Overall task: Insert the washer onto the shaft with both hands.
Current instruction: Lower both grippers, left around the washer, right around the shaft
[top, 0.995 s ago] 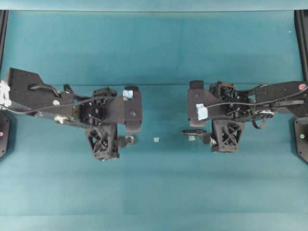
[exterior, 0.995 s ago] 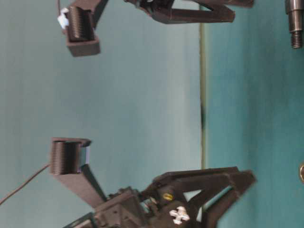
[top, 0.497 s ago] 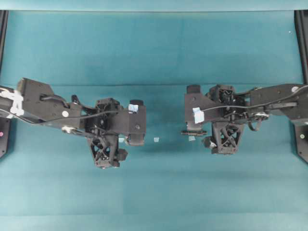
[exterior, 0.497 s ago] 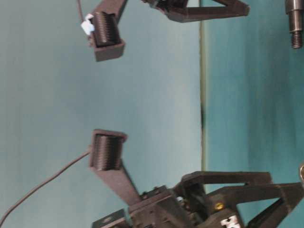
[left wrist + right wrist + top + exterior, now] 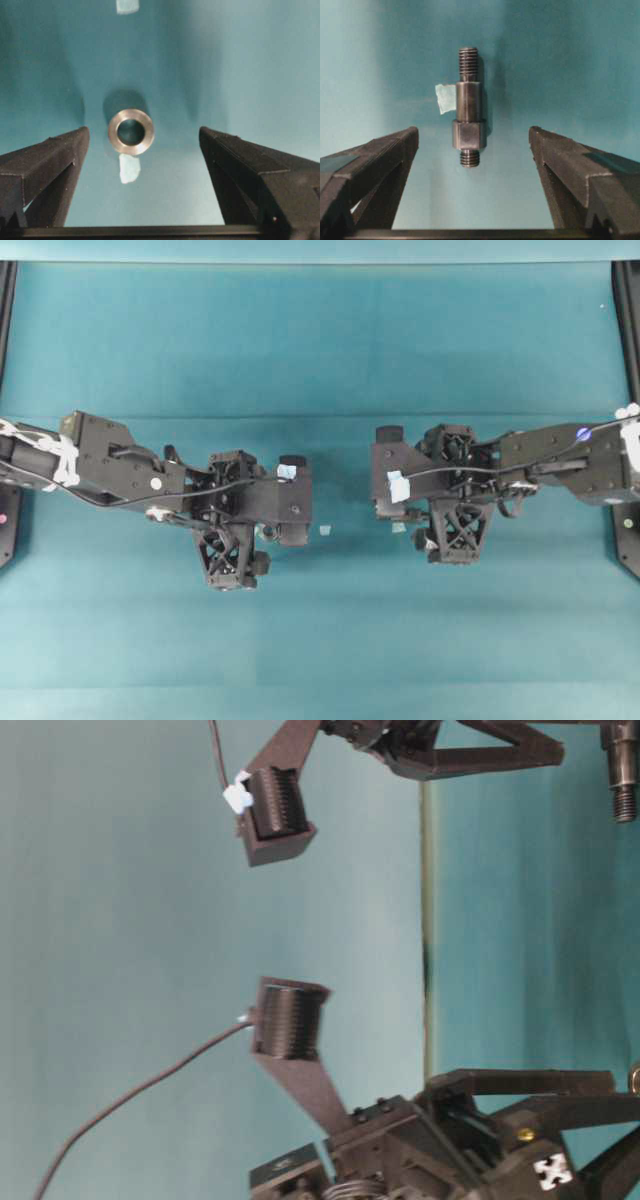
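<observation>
surface: teal table top (image 5: 320,350), matte, with a faint seam running left to right across the overhead view behind the arms
washer (image 5: 131,131): silvery ring lying flat on the table, dark centre hole facing up
tape scrap by washer (image 5: 129,168): pale, just beside the ring's near edge
second tape scrap (image 5: 127,6): pale, farther off, at the top edge of the left wrist view
shaft (image 5: 468,106): dark stepped rod with threaded ends, lying flat on the table
tape scrap by shaft (image 5: 445,98): pale, touching the rod's left side
middle tape scrap (image 5: 324,530): small and pale, between the two arms
</observation>
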Available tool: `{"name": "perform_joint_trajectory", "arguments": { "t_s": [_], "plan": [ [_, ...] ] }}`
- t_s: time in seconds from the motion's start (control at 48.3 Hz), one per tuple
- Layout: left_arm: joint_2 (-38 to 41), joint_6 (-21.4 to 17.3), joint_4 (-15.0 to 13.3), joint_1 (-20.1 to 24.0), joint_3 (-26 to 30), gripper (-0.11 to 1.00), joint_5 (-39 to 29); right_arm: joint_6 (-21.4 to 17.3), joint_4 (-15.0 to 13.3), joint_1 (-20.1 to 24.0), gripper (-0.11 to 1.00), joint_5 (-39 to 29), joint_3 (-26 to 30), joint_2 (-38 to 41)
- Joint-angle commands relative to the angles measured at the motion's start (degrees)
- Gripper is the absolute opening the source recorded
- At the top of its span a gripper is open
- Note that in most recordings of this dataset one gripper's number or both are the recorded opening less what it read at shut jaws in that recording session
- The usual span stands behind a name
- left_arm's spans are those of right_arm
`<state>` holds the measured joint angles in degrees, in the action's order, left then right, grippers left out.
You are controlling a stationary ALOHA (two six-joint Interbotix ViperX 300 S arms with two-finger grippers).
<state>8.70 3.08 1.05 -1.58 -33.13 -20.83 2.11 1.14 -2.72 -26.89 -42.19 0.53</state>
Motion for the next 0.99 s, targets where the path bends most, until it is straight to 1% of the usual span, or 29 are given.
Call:
{"name": "perform_joint_trajectory", "arguments": {
  "t_s": [0.0, 0.249, 0.974],
  "plan": [
    [0.0, -0.09, 0.18, 0.35, 0.18, 0.96, 0.62, -0.53, 0.18, 0.18, 0.94, 0.44, 0.44, 0.18],
    [0.53, -0.09, 0.18, 1.41, 0.26, 0.96, 1.67, -0.53, 0.26, 0.26, 0.94, 1.58, 0.44, 1.58],
    [1.67, 0.26, 0.18, 1.05, 0.09, 0.96, 2.64, -0.62, 0.35, 0.79, 0.94, 3.6, 0.26, 4.04]
  ]
}}
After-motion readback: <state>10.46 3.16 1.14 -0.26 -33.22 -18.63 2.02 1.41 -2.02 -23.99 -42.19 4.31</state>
